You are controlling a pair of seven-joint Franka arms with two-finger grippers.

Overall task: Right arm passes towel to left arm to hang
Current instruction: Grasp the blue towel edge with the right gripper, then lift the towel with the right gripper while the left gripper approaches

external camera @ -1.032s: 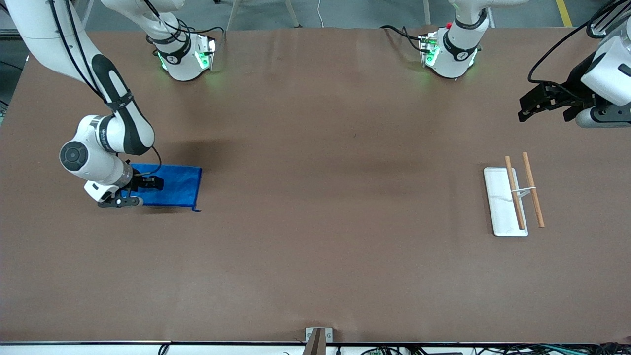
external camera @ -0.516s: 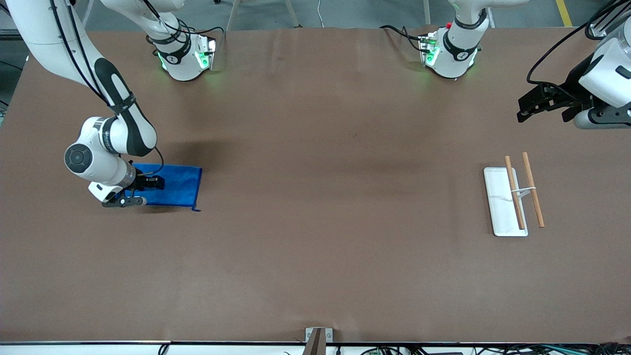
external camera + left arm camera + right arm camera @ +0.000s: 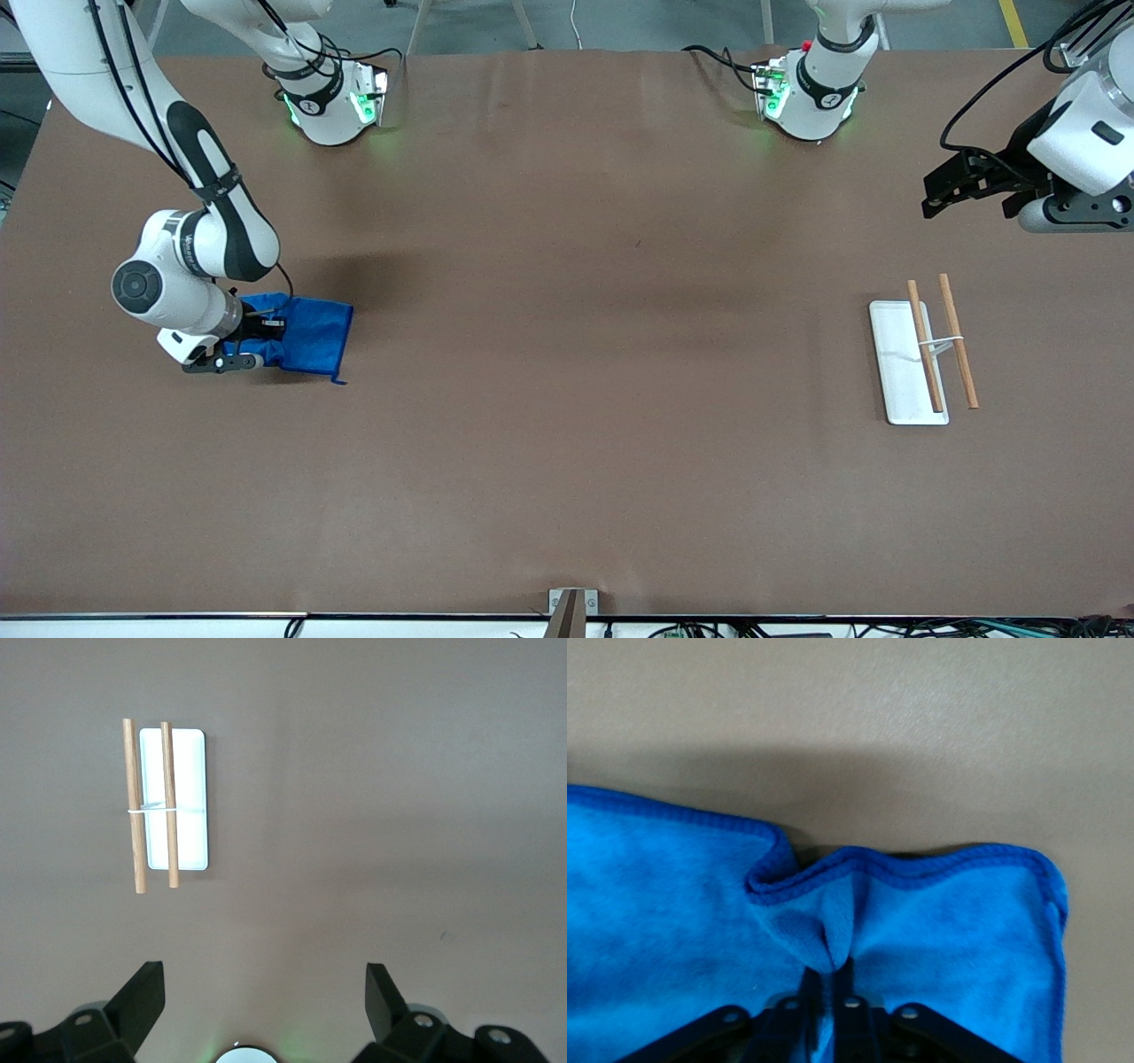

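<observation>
I see the towel [image 3: 306, 335] at the right arm's end of the table, bright blue, bunched into a fold. The right gripper [image 3: 266, 324] is clamped on it; the right wrist view shows the pinched ridge [image 3: 833, 943]. The left gripper [image 3: 946, 190] waits, jaws spread, above bare table near the white rack [image 3: 189, 797].

The front camera sits high, facing both arm bases at twelve o'clock across the worktop [image 3: 567, 443]. The left wrist camera looks straight down from well above the rack [image 3: 173, 802], which the front view shares. The right wrist camera hangs close over the towel [image 3: 673, 930].
</observation>
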